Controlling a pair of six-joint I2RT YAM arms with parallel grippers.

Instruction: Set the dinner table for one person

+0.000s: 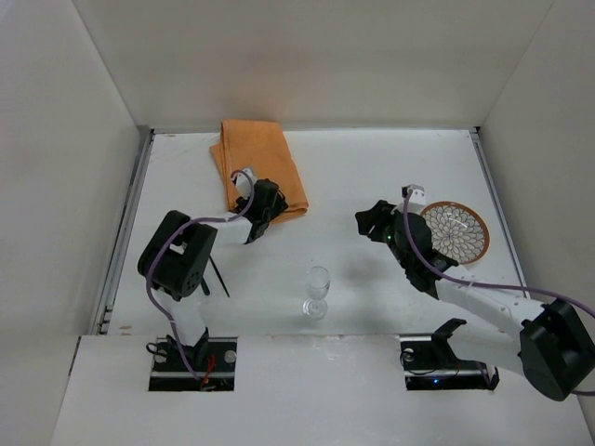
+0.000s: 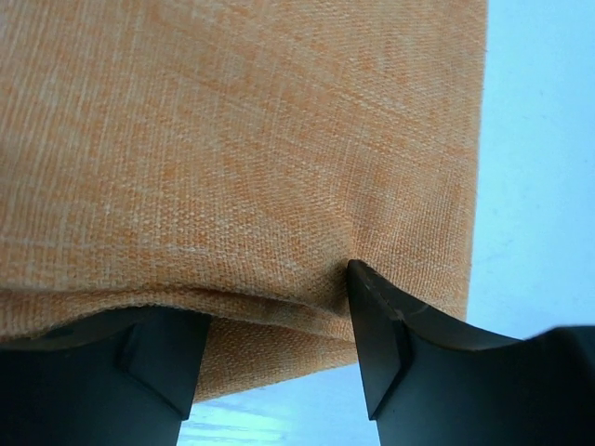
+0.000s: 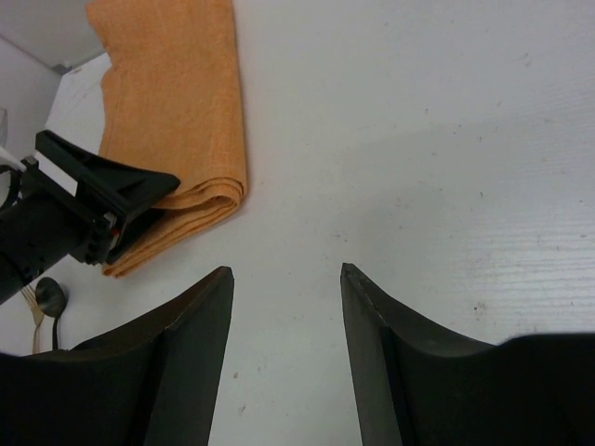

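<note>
The dinner table (image 1: 372, 167) is a matte-white surface walled by white panels. A folded orange cloth mat (image 1: 256, 158) lies at its back left. My left gripper (image 1: 257, 216) is at the mat's near edge. In the left wrist view (image 2: 279, 307) it is open, the jaws straddle the folded edge of the mat (image 2: 242, 149), and the right fingertip (image 2: 372, 307) touches the cloth. My right gripper (image 1: 370, 221) is open and empty over bare table (image 3: 285, 271). A patterned round plate (image 1: 456, 232) lies at the right. A clear wine glass (image 1: 317, 291) stands upright near the front middle.
A thin dark utensil (image 1: 219, 277) lies beside the left arm's base. The right arm's forearm passes next to the plate's left rim. The mat (image 3: 177, 111) and the left gripper's fingers (image 3: 139, 186) show at the left of the right wrist view.
</note>
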